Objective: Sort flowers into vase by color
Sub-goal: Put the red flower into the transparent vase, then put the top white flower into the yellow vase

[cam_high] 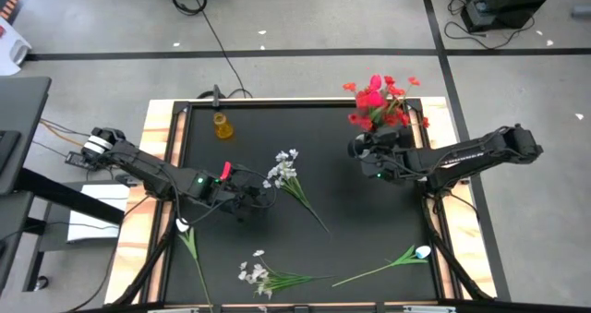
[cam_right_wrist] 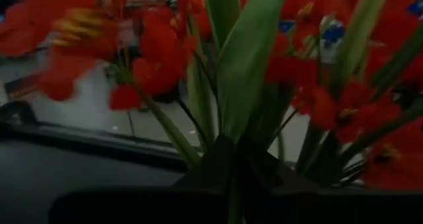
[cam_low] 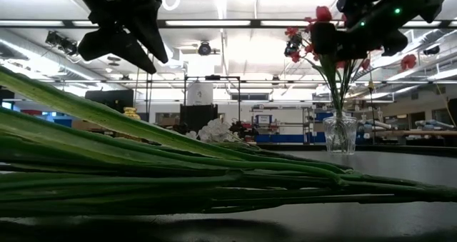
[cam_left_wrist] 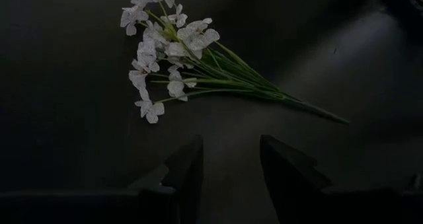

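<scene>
right claw (cam_high: 362, 149) at red flowers (cam_high: 380, 99) in glass vase (cam_low: 340, 133), far right corner of surface (cam_high: 369, 221); fingers pinched around green stem, seemingly mid-release. left claw (cam_high: 261, 198) half open, empty, just beside white flower sprig (cam_high: 286, 170) mid-surface. step: seating red stem. next: free stem, lift clear; white sprigs unsorted.

Left end effector (cam_left_wrist: 230, 174) hovers fingers parted; right end effector (cam_right_wrist: 231, 164) nearly closed.

A small amber bottle (cam_high: 223, 126) stands near the black table's (cam_high: 351, 211) far edge.
</scene>
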